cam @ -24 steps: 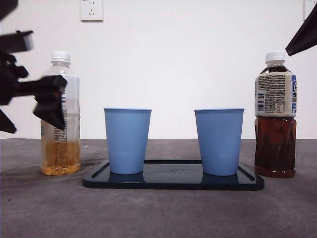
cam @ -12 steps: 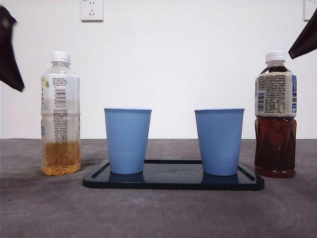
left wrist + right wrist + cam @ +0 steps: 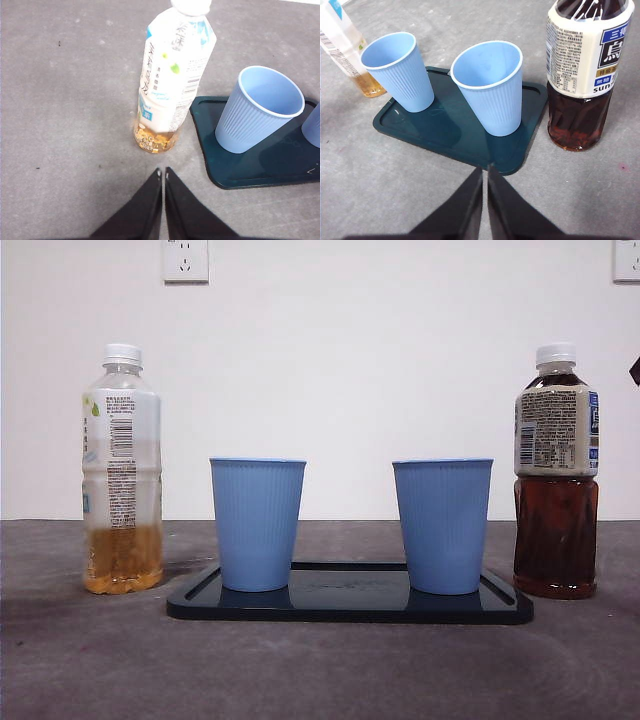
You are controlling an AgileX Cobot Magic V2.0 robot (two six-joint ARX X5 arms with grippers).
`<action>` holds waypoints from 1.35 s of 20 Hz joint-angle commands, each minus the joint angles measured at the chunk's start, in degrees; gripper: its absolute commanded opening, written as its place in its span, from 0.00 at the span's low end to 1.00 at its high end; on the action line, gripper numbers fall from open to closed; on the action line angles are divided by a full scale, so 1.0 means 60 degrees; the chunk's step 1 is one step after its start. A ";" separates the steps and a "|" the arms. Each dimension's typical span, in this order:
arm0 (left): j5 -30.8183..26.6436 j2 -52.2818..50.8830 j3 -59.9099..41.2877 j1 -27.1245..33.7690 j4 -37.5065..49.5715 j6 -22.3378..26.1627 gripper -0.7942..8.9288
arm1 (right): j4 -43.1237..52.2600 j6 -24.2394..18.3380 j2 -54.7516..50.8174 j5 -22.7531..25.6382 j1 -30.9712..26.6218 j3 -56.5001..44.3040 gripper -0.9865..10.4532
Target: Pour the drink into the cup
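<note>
Two blue paper cups (image 3: 257,523) (image 3: 442,524) stand upright on a dark tray (image 3: 350,605). A clear bottle (image 3: 122,470) with a white cap and a little amber drink stands left of the tray. A dark tea bottle (image 3: 556,472) with a white cap stands right of it. My left gripper (image 3: 162,174) is shut and empty, above the table just short of the clear bottle (image 3: 170,80). My right gripper (image 3: 484,170) is shut and empty, near the tray's edge (image 3: 512,162) beside the tea bottle (image 3: 580,70). Both cups look empty in the wrist views.
A grey table top (image 3: 320,670) spreads around the tray. A white wall with a power socket (image 3: 185,260) stands behind. A black arm tip (image 3: 635,370) shows at the right edge of the front view.
The dark arm at the left of the front view has drawn back out of view, away from the clear bottle. The black tip at the upper right has shrunk to the edge.
</note>
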 commanded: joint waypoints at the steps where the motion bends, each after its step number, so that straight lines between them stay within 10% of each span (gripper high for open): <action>1: -0.0011 0.0011 0.0091 -0.0066 0.0146 -0.0051 0.09 | 0.0149 0.0055 0.0029 -0.0004 0.0058 0.0138 0.09; 11: -0.0011 -0.0007 0.0091 -0.0066 0.0124 -0.0044 0.09 | 0.0281 0.0055 0.0029 0.0000 0.0058 0.0138 0.09; 20: -0.0026 -0.3104 -0.1297 0.2648 0.2280 0.3756 0.09 | 0.0281 0.0055 0.0029 0.0000 0.0058 0.0138 0.09; 27: -0.0026 -0.4619 -0.3625 0.3821 0.3144 0.4029 0.09 | 0.0281 0.0055 0.0029 0.0000 0.0058 0.0138 0.09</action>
